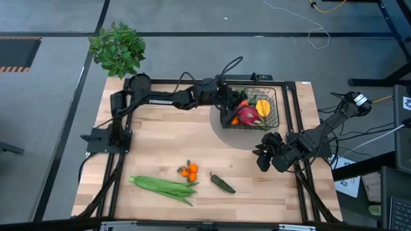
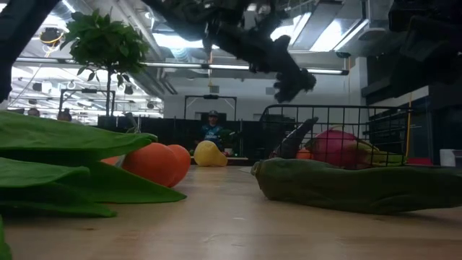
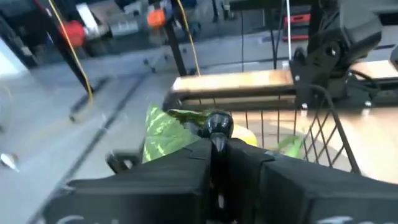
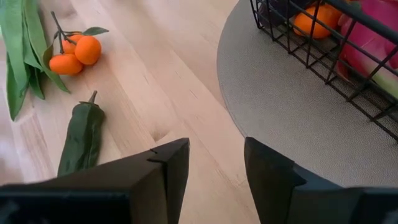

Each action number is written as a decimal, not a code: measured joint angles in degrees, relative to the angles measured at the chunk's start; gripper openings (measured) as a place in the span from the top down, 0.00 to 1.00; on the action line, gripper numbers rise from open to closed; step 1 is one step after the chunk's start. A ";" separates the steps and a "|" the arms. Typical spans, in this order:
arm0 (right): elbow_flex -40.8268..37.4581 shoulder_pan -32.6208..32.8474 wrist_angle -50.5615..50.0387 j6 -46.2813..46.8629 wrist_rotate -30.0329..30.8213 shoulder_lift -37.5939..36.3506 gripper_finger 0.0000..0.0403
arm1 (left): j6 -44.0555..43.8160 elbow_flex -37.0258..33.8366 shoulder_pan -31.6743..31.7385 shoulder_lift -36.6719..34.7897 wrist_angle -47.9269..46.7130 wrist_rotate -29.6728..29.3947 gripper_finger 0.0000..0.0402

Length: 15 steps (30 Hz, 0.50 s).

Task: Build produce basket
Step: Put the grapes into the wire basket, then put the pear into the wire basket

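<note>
The black wire basket [image 1: 277, 102] stands on a grey round mat [image 1: 234, 138] at the table's far right. It holds a pink dragon fruit [image 1: 249, 114], a yellow fruit [image 1: 263, 106] and an orange [image 1: 235, 120]. My left gripper [image 1: 226, 101] reaches over the basket's left rim and is shut on dark grapes [image 3: 216, 124] with a green leaf [image 3: 163, 134]. My right gripper [image 1: 263, 155] is open and empty, low over the table just right of the mat; it also shows in the right wrist view [image 4: 216, 165]. An orange cluster [image 1: 189, 171], green beans [image 1: 164, 186] and a green pepper [image 1: 222, 183] lie on the table. My left gripper pinches the grape bunch between its two shut fingers, next to a glossy grape [image 3: 217, 127] by the leaf. The fingers hide the exact spot. They come from the table's left, slanting down. The bunch [image 2: 292, 81] hangs clear, above the basket's rim.
A leafy potted plant [image 1: 117, 48] stands off the table's far left corner. A black frame rail [image 1: 290, 122] runs along the table's right side behind the basket. Bare wood lies between the basket and the produce near the front edge.
</note>
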 joint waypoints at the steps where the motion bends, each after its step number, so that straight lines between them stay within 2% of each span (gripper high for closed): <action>1: 0.00 -0.01 0.00 -0.01 0.00 0.00 0.64 | -0.69 0.00 0.32 0.31 -0.23 0.95 0.92; 7: 0.00 -0.01 0.00 -0.08 0.02 0.00 0.64 | -3.01 0.02 1.16 0.48 -0.10 3.60 0.80; 15: 0.00 0.00 -0.02 -0.15 0.02 0.00 0.64 | -2.83 0.04 1.11 0.48 -0.05 2.39 0.74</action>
